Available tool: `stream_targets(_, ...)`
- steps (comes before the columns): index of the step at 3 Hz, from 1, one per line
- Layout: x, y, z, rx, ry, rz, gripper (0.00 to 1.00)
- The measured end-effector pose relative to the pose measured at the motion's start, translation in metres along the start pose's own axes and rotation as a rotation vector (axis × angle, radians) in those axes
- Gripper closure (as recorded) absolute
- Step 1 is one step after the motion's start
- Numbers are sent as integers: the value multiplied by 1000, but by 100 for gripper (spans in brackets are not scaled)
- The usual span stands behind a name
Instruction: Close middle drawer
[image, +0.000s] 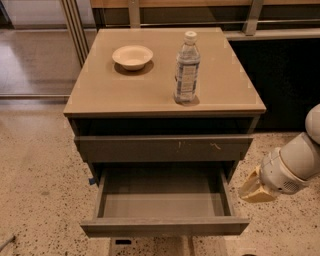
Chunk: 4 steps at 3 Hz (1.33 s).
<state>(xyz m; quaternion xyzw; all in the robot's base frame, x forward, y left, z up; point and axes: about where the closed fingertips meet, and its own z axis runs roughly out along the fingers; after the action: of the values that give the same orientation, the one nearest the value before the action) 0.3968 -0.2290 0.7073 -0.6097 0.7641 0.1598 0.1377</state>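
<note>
The middle drawer (165, 227) of the small grey-brown cabinet is pulled far out toward me, showing its empty grey inner box. Its plain flat front runs along the bottom of the camera view. Above it sits the shut upper front (165, 148) with pale scratch marks. My gripper (256, 189) is at the right, beside the drawer's right side wall and a little apart from it, on the end of the white arm (295, 167).
A water bottle (187, 68) and a pale bowl (132, 56) stand on the cabinet top (100, 95). Speckled floor lies left and right of the cabinet. A dark wall panel is behind the arm at right; glass partitions stand at back left.
</note>
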Motion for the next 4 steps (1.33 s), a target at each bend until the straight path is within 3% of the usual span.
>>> stream_targets(1,23,17,60,-53,-96,13,100)
stream_targets(2,52,42,153,-140,-185,63,100)
stream_targets(3,76,64,225,-240,-236,107,100)
stream_targets(4,78,75,245,-286,-258,127,100)
